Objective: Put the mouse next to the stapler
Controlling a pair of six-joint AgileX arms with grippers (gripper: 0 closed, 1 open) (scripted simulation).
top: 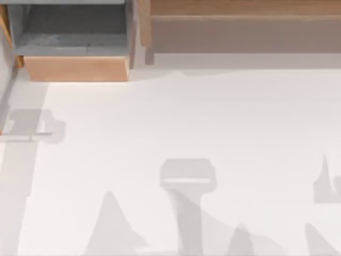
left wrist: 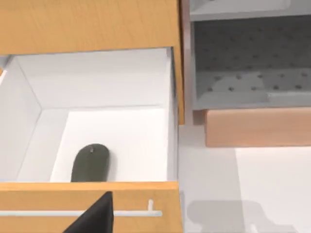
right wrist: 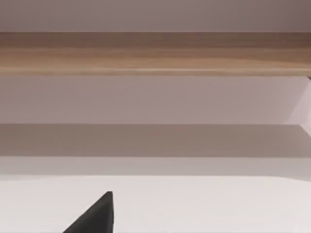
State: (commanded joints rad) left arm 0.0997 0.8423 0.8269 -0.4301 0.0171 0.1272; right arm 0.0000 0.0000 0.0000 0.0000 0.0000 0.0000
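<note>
A dark grey mouse [left wrist: 90, 162] lies on the white floor of an open wooden drawer [left wrist: 121, 82], close behind the drawer's front panel [left wrist: 141, 196]. A dark part of my left gripper [left wrist: 95, 215] hangs just in front of that panel, short of the mouse and outside the drawer. In the right wrist view a dark part of my right gripper [right wrist: 95, 217] hovers over the bare white table [right wrist: 204, 204], facing a wooden shelf [right wrist: 155, 53]. The stapler is out of view.
A white bar handle [left wrist: 73, 212] runs across the drawer front. Beside the drawer stands a grey compartment [left wrist: 248, 63] with a wooden lip [left wrist: 257, 127], seen at the back left from above [top: 74, 68]. A long wooden shelf [top: 245, 8] lines the table's back edge.
</note>
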